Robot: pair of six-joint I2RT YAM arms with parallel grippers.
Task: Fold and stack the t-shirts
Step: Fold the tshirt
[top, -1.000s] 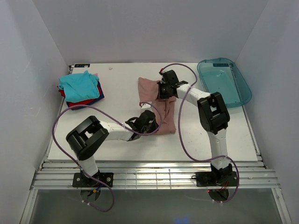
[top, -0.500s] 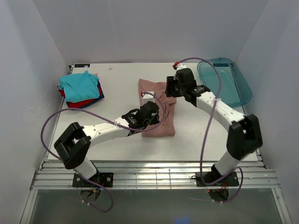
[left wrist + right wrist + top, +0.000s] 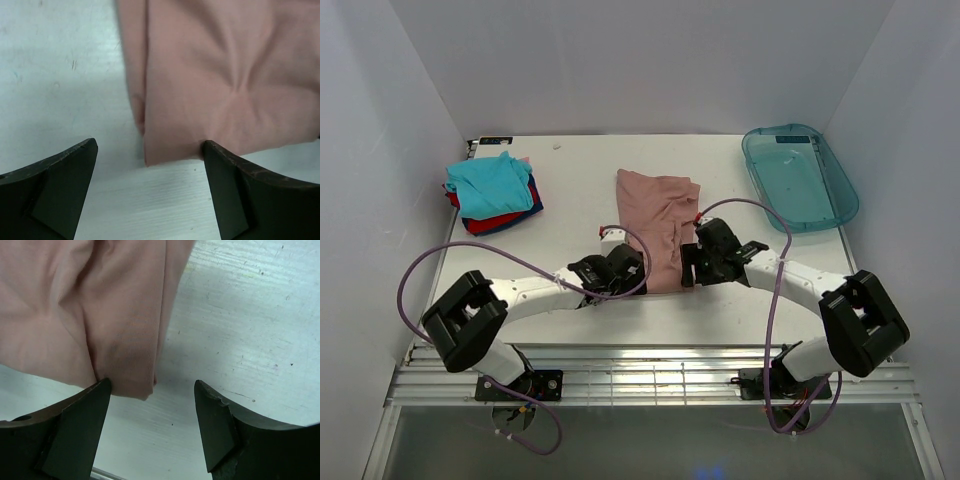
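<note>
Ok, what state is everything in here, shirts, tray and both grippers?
pink t-shirt: folded lengthwise, lying flat, not gripped.
t-shirt stack: folded, piled, teal one on top.
tray: empty.
left gripper: open, astride the pink t-shirt's near corner.
right gripper: open, astride its other near corner.

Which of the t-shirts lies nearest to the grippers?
The dusty-pink t-shirt, alone at mid-table, its near edge between the left gripper and right gripper; the others form a pile far left.

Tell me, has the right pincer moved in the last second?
Yes. The right pincer came toward the near edge of the table, away from the blue-green tray, from the pink t-shirt's far end to its near right corner.
</note>
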